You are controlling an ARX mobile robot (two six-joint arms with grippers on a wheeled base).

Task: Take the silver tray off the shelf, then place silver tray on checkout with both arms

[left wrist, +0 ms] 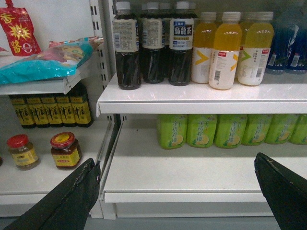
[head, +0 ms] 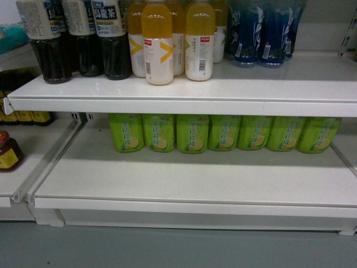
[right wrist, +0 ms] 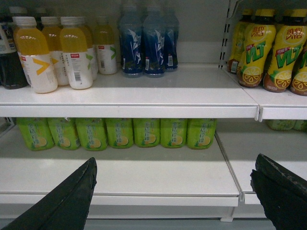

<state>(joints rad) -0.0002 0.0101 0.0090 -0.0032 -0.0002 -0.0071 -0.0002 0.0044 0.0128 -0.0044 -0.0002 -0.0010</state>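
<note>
No silver tray visible in any view; both wrist cams face the shelf, green bottles at 12 o'clock, left gripper and right gripper fingers spread wide, holding nothing.

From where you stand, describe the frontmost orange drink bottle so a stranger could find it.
Find the upper shelf, then the orange drinks between the dark tea bottles and the blue bottles. The orange bottle wanted stands forward of the others, nearest the lip.
</note>
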